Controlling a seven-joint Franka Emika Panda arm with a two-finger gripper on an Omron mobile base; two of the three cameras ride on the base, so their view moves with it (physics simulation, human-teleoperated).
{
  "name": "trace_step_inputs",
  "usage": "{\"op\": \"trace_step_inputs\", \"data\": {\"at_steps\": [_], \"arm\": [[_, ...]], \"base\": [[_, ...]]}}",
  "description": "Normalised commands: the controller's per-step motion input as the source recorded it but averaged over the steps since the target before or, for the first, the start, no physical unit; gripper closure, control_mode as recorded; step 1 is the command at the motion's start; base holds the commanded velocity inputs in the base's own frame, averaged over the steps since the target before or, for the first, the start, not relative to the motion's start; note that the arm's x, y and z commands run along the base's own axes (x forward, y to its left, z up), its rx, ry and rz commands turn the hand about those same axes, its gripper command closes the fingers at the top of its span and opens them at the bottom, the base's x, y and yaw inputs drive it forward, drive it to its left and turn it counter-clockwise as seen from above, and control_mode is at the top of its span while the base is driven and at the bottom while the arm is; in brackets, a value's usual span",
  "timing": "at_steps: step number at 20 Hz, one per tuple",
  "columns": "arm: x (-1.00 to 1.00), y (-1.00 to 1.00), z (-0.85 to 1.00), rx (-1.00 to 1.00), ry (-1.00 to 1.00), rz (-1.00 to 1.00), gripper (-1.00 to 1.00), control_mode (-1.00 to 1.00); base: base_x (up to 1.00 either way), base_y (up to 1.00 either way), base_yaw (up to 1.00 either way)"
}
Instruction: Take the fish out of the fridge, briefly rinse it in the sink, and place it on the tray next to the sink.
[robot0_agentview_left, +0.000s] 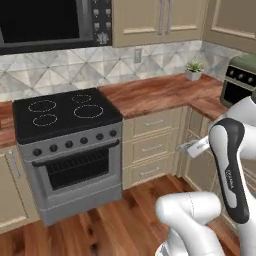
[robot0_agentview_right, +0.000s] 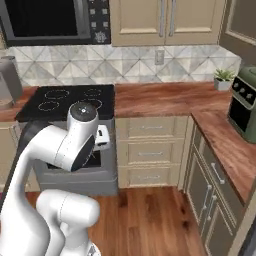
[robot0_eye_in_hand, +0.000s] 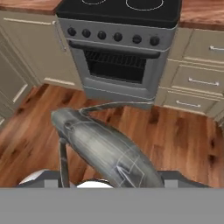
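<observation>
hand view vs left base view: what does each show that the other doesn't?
Hand view: fish, up close, lying slantwise across the frame. Left base view: plant, microwave and green oven, with the plant and oven on the counter. Both: stove, drawers beside it, wood floor.

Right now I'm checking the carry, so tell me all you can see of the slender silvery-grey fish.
In the hand view, the slender silvery-grey fish is mottled darker, with thin fin lines. It lies diagonally, one end toward the upper left, the other running down to the frame's bottom, above the wooden floor before the grey oven. What grips it can be partly seen, along the bottom of the frame.
</observation>
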Motion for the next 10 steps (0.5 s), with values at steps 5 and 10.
{"op": "trace_step_inputs", "data": {"at_steps": [5, 10], "arm": [[0.00, 0.00, 0.00, 0.00, 0.00, 0.00, 1.00, 1.00], [0.00, 0.00, 0.00, 0.00, 0.00, 0.00, 1.00, 1.00]], "base": [[-0.03, 0.10, 0.99], [-0.03, 0.10, 0.99]]}}
